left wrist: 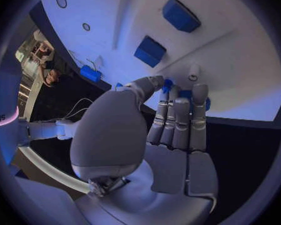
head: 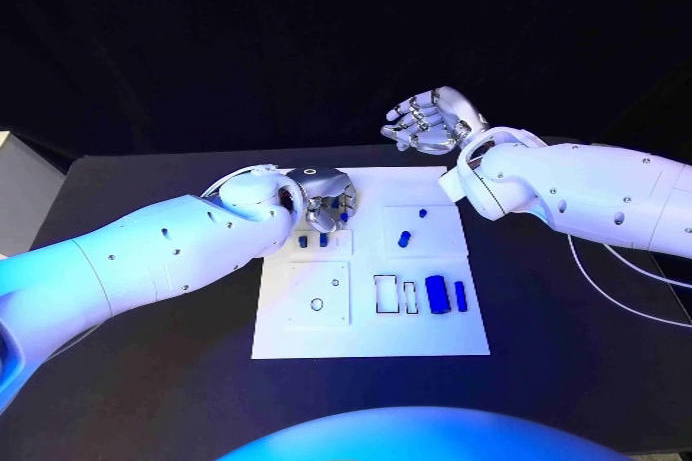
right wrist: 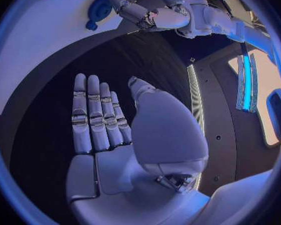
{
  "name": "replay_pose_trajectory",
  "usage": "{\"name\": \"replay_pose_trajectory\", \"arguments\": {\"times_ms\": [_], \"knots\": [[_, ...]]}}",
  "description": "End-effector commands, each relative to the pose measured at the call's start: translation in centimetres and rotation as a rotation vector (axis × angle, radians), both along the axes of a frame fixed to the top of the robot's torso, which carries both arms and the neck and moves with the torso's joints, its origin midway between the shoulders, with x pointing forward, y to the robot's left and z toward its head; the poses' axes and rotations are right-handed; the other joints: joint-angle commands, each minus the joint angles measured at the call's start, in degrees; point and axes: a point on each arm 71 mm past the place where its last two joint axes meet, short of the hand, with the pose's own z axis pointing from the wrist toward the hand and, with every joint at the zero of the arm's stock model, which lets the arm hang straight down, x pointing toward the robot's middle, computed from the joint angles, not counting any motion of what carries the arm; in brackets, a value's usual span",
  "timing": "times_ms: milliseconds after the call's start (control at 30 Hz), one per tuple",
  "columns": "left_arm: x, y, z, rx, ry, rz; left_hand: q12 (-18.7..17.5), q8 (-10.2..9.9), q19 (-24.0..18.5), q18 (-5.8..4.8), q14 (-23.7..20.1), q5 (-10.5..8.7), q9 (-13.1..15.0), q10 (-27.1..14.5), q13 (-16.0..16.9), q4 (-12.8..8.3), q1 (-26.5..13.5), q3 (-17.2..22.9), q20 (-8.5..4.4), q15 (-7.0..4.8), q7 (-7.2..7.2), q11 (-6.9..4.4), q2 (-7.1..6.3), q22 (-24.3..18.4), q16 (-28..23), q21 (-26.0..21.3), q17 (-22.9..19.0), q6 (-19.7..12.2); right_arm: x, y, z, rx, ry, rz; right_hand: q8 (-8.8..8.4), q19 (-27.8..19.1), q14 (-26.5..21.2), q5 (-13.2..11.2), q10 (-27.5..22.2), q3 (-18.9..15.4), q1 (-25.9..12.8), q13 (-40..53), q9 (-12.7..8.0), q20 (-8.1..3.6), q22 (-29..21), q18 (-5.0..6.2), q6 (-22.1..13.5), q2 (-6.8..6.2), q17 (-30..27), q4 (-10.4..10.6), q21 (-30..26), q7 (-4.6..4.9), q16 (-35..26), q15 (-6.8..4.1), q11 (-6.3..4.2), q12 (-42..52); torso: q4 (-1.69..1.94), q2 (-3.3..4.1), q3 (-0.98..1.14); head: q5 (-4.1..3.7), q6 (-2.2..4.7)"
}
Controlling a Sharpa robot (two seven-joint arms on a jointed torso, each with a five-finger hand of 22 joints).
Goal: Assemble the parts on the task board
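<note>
we've the left hand part open around a blue part [left wrist: 167,83] on the board [head: 289,341]; right hand [head: 430,120] hanging open; seating it needs alignment.

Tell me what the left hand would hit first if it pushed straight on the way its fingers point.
Most likely the small blue part at its fingertips, standing on the task board; the left hand seems already to touch it, though depth is unclear.

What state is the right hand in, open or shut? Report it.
Open: the right hand is raised beyond the board, its fingers straight, holding nothing.
</note>
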Motion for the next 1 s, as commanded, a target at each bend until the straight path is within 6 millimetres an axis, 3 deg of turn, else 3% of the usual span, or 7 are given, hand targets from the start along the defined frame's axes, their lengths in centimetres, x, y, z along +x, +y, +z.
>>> {"name": "replay_pose_trajectory", "arguments": {"times_ms": [33,133,467,567,1000], "knots": [[-0.3,-0.3,-0.3,0.004,0.010,-0.015,-0.32,-0.48,2.94,-1.29,3.29,-0.27,0.12,2.31,-0.40,-0.28,0.20,0.67,-0.44,-0.58,-0.03,-0.76,0.99,2.90,1.86,2.82,2.76,1.36,-0.1,0.3,0.0,0.001,0.002,0.028,-0.32,0.00,0.07,0.24,0.05,0.31,0.05,-0.14,-0.10,0.51,-0.14,0.30,0.01,-0.47,-0.12,0.10,-0.37,0.36,-0.19,0.52,0.36,-0.19,0.05,-0.01,0.00,0.00,-0.06],[-0.3,-0.4,-0.3,0.002,0.011,-0.015,-0.82,-0.62,3.54,-1.45,3.77,-0.34,0.35,3.30,-0.81,-0.56,0.32,1.02,-0.71,-0.85,-0.15,-1.04,1.39,3.60,2.06,3.48,2.79,2.23,-0.1,0.4,0.0,0.001,0.004,0.030,-0.32,0.00,0.09,0.24,0.07,0.31,0.03,-0.18,-0.10,0.51,-0.18,0.30,0.03,-0.45,-0.14,0.11,-0.36,0.36,-0.22,0.52,0.36,-0.18,0.06,-0.03,0.00,0.02,-0.10],[-0.2,-0.3,-0.2,-0.011,-0.002,-0.005,-2.51,-1.55,8.61,-2.74,9.93,-1.57,1.60,9.04,-1.66,-3.49,2.13,3.11,-1.97,-2.23,-0.58,-2.34,3.11,9.23,4.78,8.73,9.30,5.59,-0.1,0.4,0.0,0.000,0.006,0.033,-0.30,0.01,0.13,0.24,0.13,0.31,-0.02,-0.28,-0.10,0.51,-0.27,0.31,0.08,-0.44,-0.18,0.13,-0.35,0.35,-0.26,0.52,0.35,-0.16,-0.03,-0.01,0.07,0.02,-0.16],[-0.2,-0.3,-0.1,-0.020,-0.011,-0.001,-3.75,-2.31,9.50,-3.02,11.65,-1.72,1.87,10.14,-1.94,-4.41,2.11,4.11,-2.10,-2.34,-0.73,-2.25,3.01,10.38,5.41,9.83,11.36,6.11,-0.1,0.4,0.0,0.001,0.006,0.033,-0.30,0.03,0.17,0.25,0.18,0.31,-0.12,-0.42,-0.10,0.52,-0.41,0.31,0.13,-0.40,-0.23,0.17,-0.34,0.34,-0.34,0.52,0.35,-0.15,0.02,-0.02,0.05,-0.05,-0.15],[-0.7,0.7,0.9,-0.123,-0.024,0.008,-6.95,-3.88,10.01,-3.14,12.36,-1.60,2.40,11.93,-2.55,-5.60,1.27,5.26,-2.06,-2.14,-0.40,-2.05,2.50,11.37,5.33,10.75,11.44,6.67,-0.1,0.3,0.0,0.000,0.005,0.032,-0.30,0.02,0.17,0.25,0.21,0.30,-0.18,-0.51,-0.11,0.53,-0.49,0.31,0.15,-0.40,-0.27,0.18,-0.35,0.33,-0.40,0.52,0.34,-0.14,-0.02,-0.06,0.02,-0.09,-0.01]]}}
